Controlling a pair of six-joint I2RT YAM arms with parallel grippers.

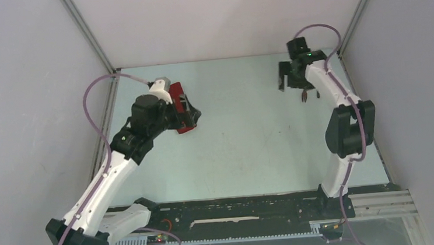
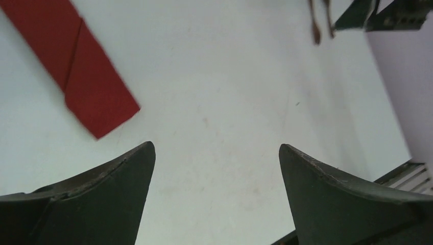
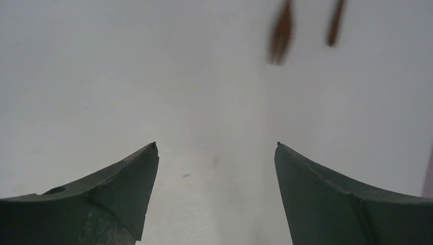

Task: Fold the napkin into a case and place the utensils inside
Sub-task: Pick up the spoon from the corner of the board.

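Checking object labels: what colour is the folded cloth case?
The case is plain dark red; clearest in the left wrist view.

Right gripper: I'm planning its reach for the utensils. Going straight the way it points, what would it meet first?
Probably bare table: the open right gripper has nothing in its line. The fork and spoon lie farther ahead, right of centre.

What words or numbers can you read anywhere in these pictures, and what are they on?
None: no word, number or sign can be read in any view.
The folded red napkin is plain.
The wooden utensils are blurred and show no marks.
The little board with lights at the bottom of the top view is too small to read.
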